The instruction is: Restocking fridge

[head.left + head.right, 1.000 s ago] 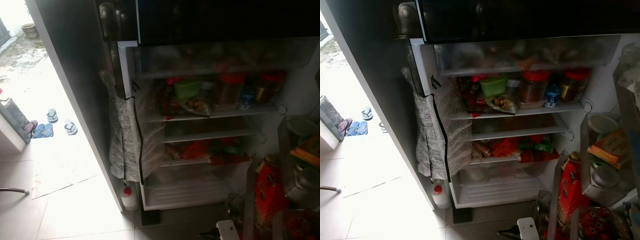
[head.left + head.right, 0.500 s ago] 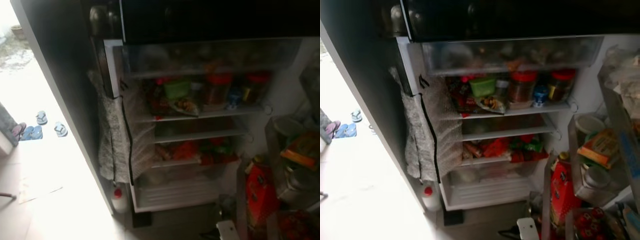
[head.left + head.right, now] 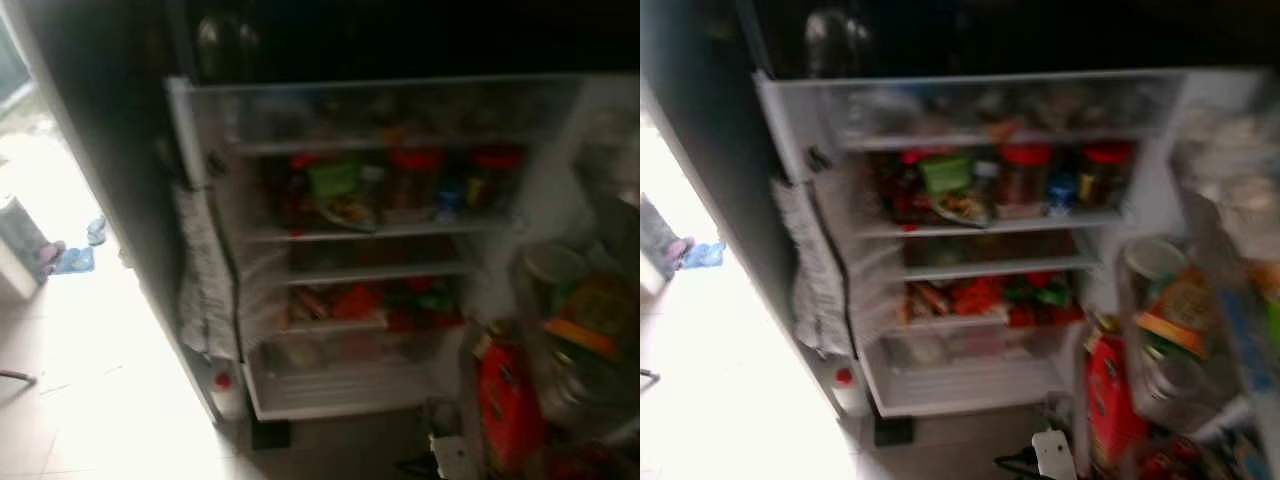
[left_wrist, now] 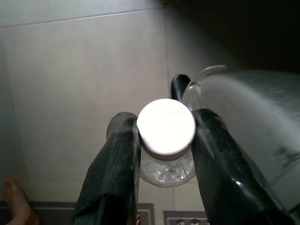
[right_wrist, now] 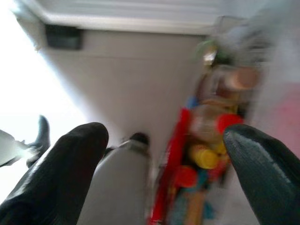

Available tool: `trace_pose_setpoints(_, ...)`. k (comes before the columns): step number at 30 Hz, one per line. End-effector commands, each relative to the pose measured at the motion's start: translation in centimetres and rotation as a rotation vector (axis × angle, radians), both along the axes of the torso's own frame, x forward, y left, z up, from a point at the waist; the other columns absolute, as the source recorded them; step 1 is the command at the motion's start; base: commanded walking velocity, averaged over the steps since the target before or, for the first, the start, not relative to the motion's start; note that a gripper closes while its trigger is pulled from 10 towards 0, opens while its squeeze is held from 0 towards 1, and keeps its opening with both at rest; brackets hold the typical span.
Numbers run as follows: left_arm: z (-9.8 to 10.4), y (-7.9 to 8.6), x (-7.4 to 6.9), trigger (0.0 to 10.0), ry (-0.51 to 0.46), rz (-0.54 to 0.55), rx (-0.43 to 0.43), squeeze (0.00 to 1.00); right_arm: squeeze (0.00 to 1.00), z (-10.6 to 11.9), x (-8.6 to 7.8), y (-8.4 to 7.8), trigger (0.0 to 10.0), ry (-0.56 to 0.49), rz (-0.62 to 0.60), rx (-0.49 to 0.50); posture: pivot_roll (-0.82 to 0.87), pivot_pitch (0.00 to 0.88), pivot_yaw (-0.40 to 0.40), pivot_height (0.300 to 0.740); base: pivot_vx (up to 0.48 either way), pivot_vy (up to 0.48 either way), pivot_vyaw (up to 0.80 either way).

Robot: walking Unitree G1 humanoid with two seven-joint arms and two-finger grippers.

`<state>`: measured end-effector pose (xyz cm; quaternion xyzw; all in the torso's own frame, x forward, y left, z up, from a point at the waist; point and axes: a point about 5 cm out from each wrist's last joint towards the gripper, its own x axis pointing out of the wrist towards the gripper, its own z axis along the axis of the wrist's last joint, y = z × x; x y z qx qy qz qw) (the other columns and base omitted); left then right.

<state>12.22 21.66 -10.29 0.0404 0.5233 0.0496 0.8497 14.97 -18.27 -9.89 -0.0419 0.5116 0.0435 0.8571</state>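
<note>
Room: a tiled floor (image 3: 110, 400) with bright daylight on the robot's left, and the fridge (image 3: 360, 250) open ahead, its door (image 3: 1210, 300) swung out on the right.
Change: against the views of a second ago, the fridge has slid leftward in frame and now sits more squarely ahead, and everything is blurred; I judge the head camera has turned, not the things.
Meaning: the robot seems to be lining up on the shelves, so placing has not begun.
Left gripper (image 4: 165, 154): fingers closed on the neck of a clear bottle with a white cap (image 4: 166, 125), held low over the floor.
Right gripper (image 5: 164, 178): fingers wide apart, holding nothing, hanging near the door's bottom bin.
Shelves: red-lidded jars (image 3: 415, 180) and a green tub (image 3: 332, 178) crowd the upper shelf; the middle shelf (image 3: 375, 262) looks barest.
In the way: a bubble-wrap sheet (image 3: 205, 290) hangs at the left edge, a red-capped jug (image 3: 222, 388) stands below it, and a red carton (image 3: 505, 400) fills the door rack.
</note>
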Motion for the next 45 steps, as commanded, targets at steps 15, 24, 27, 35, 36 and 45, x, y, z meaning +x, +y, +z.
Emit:
trace_pose_setpoints(15,0.2,1.2,-0.3,10.0,-0.004,-0.008,0.041,0.0,0.0,0.2,0.1,-1.1,10.0,-0.006,0.001,-0.017,0.04,0.0,-0.009,0.74,0.0,-0.157,0.0)
trace_pose_setpoints(24,0.5,0.9,0.8,10.0,-0.038,-0.014,0.041,0.0,0.0,0.2,0.1,-1.0,10.0,-0.003,0.003,-0.01,0.04,0.0,-0.005,0.74,0.0,0.0,0.0)
trace_pose_setpoints(27,0.5,1.0,0.7,10.0,-0.036,-0.02,0.043,0.0,0.0,0.2,0.1,-1.0,10.0,-0.004,0.001,-0.006,0.04,0.0,-0.004,0.74,0.0,0.0,0.0)
trace_pose_setpoints(35,0.4,1.5,0.1,10.0,-0.019,-0.016,0.045,0.0,0.0,0.2,0.0,-1.0,10.0,0.0,0.004,-0.001,0.04,0.0,-0.005,0.74,0.0,0.0,0.0)
trace_pose_setpoints(36,0.4,1.3,0.2,10.0,-0.019,-0.018,0.045,0.0,0.0,0.2,0.0,-1.0,10.0,0.001,0.005,-0.001,0.04,0.0,-0.006,0.74,0.0,-0.27,0.0)
trace_pose_setpoints(45,0.4,1.1,0.4,10.0,-0.019,-0.018,0.047,0.0,0.0,0.2,0.1,-1.0,10.0,0.001,0.007,0.0,0.04,0.0,-0.009,0.74,0.0,-0.292,0.0)
